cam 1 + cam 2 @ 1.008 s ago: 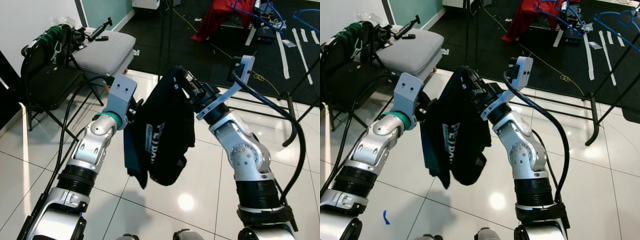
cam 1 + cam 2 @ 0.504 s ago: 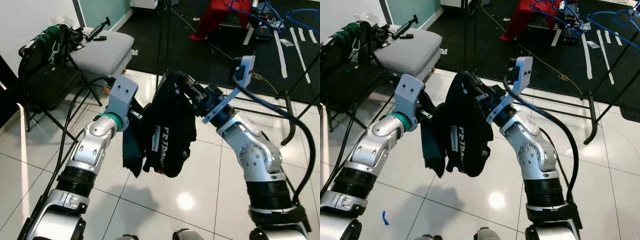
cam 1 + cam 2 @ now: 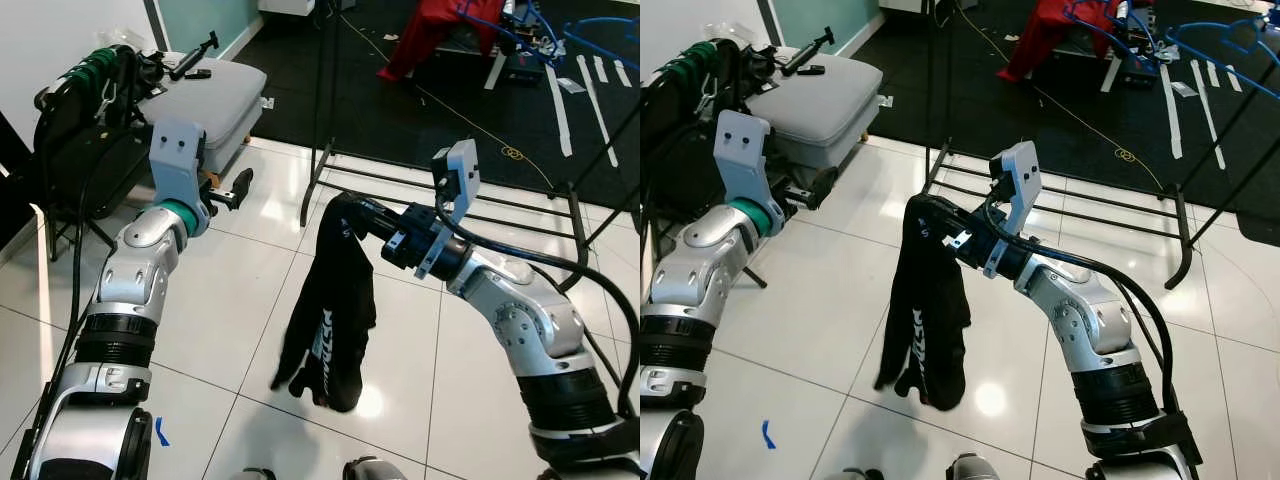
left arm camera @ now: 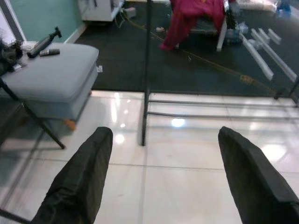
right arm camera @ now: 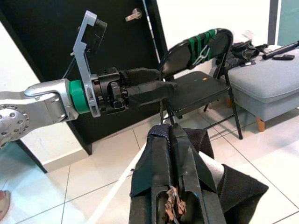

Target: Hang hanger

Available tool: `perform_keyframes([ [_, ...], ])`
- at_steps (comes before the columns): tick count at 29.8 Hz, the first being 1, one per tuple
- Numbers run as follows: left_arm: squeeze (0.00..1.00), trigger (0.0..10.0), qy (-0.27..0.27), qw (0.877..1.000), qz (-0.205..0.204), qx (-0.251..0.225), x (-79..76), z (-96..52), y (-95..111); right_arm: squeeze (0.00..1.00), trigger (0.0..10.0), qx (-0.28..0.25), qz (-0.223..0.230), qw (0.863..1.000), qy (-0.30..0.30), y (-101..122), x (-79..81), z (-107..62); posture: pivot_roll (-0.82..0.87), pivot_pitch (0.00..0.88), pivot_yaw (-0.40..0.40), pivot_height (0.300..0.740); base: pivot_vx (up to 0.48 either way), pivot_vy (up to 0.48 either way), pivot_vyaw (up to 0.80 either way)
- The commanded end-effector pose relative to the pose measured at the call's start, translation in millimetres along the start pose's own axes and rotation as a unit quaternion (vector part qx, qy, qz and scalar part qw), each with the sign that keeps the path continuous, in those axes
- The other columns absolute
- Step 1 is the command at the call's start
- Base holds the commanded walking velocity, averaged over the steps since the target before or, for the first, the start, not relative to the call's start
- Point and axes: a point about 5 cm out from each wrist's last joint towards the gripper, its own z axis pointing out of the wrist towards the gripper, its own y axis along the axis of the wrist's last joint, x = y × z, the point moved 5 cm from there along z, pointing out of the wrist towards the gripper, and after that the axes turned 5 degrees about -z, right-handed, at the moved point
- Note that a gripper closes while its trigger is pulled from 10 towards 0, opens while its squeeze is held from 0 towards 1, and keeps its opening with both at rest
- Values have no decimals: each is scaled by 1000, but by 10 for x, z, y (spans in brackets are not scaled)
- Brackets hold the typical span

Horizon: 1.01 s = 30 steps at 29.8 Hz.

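A black garment (image 3: 335, 300) with white lettering hangs straight down from my right gripper (image 3: 352, 213), over the white tiles in front of me. The right gripper's fingers (image 5: 170, 154) are shut on the garment's top fold. Any hanger inside the cloth is hidden. My left gripper (image 3: 236, 188) is off to the left of the garment, apart from it. It is open, its two black fingers (image 4: 84, 177) spread wide with nothing between them. A black clothes rack stands just beyond the garment, with its upright pole (image 3: 320, 110) and floor bars (image 3: 520, 215).
A grey padded stool (image 3: 215, 95) and a black folding chair (image 3: 80, 150) stand at the left. A black mat beyond the rack holds a red garment (image 3: 425, 35), and blue hangers (image 3: 500, 20) hang from the rack. Cables run along my arms.
My left gripper has let go of the garment and swung away to the left. The right gripper has moved lower, and the garment now hangs from it alone.
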Motion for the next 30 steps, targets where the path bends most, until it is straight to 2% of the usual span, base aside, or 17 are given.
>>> perform_keyframes([
  [1,0,10000,-32,999,-35,-7,-66,-13,26,0,0,4,-4,1000,2,-10,-1,-34,-56,47,31,740,0,0,0],
  [2,0,10000,-32,999,-35,-7,-66,-13,26,0,0,4,-4,1000,2,-10,-1,-34,-56,47,31,740,0,0,0],
  [3,0,10000,-71,997,-37,-8,-166,-36,38,0,0,4,-4,1000,2,-12,-7,-37,-56,47,31,740,0,0,0],
  [4,0,10000,-163,987,-8,8,-427,-134,-38,0,0,-1,0,1000,15,13,6,-42,-56,47,31,740,0,0,0],
  [5,0,10000,-163,987,-8,8,-427,-134,-38,0,0,-1,0,1000,15,13,6,-42,-56,47,31,740,0,0,0],
  [7,0,10000,-287,957,28,38,-789,-331,-206,0,0,-6,6,999,37,58,32,-55,-58,47,30,740,0,0,0],
  [8,0,10000,-287,957,28,38,-789,-331,-206,0,0,-6,6,999,37,58,32,-55,-58,47,30,740,0,0,0],
  [9,0,10000,-339,939,47,45,-963,-428,-289,0,0,-9,9,998,55,92,58,-68,-61,48,29,740,0,0,0],
  [11,0,10000,-377,923,62,46,-1105,-505,-350,0,0,-10,12,997,73,124,84,-82,-61,48,29,740,0,0,0],
  [12,0,10000,-377,923,62,46,-1105,-505,-350,0,0,-10,12,997,73,124,84,-82,-61,48,29,740,0,0,0],
  [13,0,10000,-409,909,64,56,-1203,-565,-422,0,0,-8,15,995,97,155,128,-106,-63,49,26,740,0,0,0],
  [14,0,10000,-409,909,64,56,-1203,-565,-422,0,0,-8,15,995,97,155,128,-106,-63,49,26,740,0,0,0],
  [15,0,10000,-428,900,64,60,-1256,-596,-470,0,0,-4,16,993,117,173,166,-129,-64,49,26,740,0,0,0],
  [17,0,10000,-444,892,55,60,-1299,-619,-487,0,0,2,18,990,139,188,207,-158,-66,49,28,740,0,0,0],
  [25,0,10000,-471,882,10,31,-1361,-616,-355,0,0,23,21,982,185,193,279,-227,-65,49,28,740,0,0,0],
  [27,0,10000,-492,870,-13,25,-1442,-655,-322,0,0,29,22,981,192,179,287,-231,-69,48,30,740,0,0,0],
  [30,0,10000,-501,865,-20,24,-1468,-673,-316,0,0,32,22,980,194,172,286,-231,-69,48,30,740,0,0,0],
])
